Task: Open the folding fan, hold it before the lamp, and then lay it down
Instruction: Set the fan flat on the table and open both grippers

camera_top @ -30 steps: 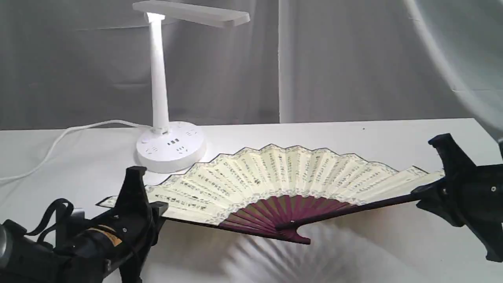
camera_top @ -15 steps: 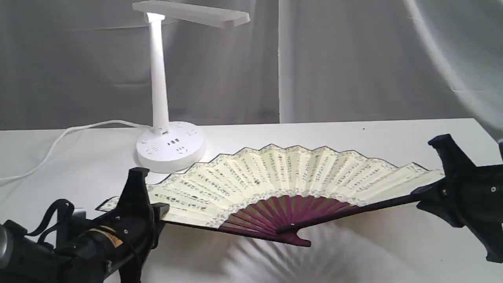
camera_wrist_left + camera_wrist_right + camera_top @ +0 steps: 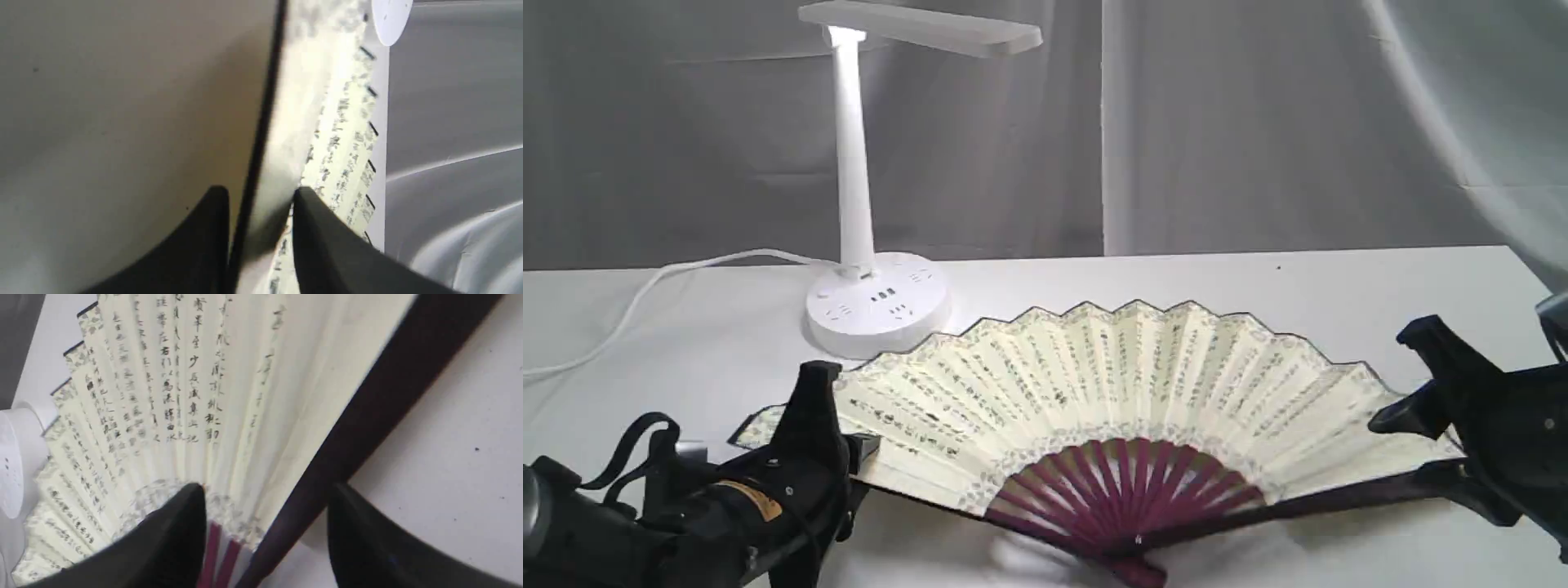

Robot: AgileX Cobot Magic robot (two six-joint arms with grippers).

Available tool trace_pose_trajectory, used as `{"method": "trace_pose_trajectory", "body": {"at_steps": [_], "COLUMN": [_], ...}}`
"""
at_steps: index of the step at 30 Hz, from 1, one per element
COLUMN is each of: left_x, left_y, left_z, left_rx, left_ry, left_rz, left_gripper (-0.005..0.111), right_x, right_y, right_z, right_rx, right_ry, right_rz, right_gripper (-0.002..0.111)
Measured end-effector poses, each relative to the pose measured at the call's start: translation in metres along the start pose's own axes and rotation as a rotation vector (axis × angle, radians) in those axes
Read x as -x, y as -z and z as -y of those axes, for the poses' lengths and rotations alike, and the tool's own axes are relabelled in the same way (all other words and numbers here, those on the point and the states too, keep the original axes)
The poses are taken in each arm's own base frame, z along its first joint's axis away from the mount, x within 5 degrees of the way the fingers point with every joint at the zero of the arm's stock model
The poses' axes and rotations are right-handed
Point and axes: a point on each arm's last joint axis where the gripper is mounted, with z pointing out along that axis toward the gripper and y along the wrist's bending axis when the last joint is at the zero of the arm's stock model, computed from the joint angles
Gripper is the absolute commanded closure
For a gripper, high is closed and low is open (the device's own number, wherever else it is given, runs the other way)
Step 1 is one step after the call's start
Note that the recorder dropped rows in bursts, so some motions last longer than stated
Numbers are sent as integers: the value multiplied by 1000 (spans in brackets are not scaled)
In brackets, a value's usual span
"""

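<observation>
The folding fan (image 3: pixel 1111 384) is spread wide on the white table, its cream calligraphy face up and its maroon ribs meeting at the pivot near the front edge. My left gripper (image 3: pixel 845 453) is part open around the fan's left guard; the left wrist view shows the thin dark guard and the fan's pleats (image 3: pixel 343 134) between the fingers of the left gripper (image 3: pixel 259 196). My right gripper (image 3: pixel 1421 441) is at the fan's right end. In the right wrist view the right gripper (image 3: pixel 265 494) has its fingers apart, straddling the dark right guard (image 3: pixel 388 388). The lamp (image 3: pixel 854 163) stands behind the fan's left half.
The lamp's round base (image 3: pixel 878 302) sits just behind the fan's left edge, and its white cord (image 3: pixel 645 286) trails off to the left. A grey curtain (image 3: pixel 1258 122) closes off the back of the table (image 3: pixel 1339 286).
The fan has dropped towards the table and its shadow underneath has gone. Its pivot moved down to the front edge. The right gripper came lower and its fingers parted around the guard.
</observation>
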Motion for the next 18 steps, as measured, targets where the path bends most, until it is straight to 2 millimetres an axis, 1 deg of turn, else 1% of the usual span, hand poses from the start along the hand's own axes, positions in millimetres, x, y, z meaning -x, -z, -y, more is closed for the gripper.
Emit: {"method": "trace_pose_trajectory", "body": {"at_steps": [3,7,8,14,16,18], "left_x": [0,-1,-1,-2,-2,-1], "left_y": [0,0,0,0,0,0], "left_z": [0,0,0,0,0,0], "left_rx": [2,3,2,4,3,3], "left_ry": [0,-11,-20,-151,-218,-297], "left_rz": [0,-8,-12,-18,-18,-16], "left_gripper": [80,78,75,48,43,41], "right_x": [0,-2,-3,-7,-8,-9], "right_y": [0,0,0,0,0,1], "right_z": [1,0,0,2,3,4], "right_rx": [-8,-4,-5,-20,-28,-32], "right_ry": [18,28,34,105,134,155], "right_rz": [-5,-24,-29,-75,-91,-107], "right_gripper": [52,51,51,51,51,51]}}
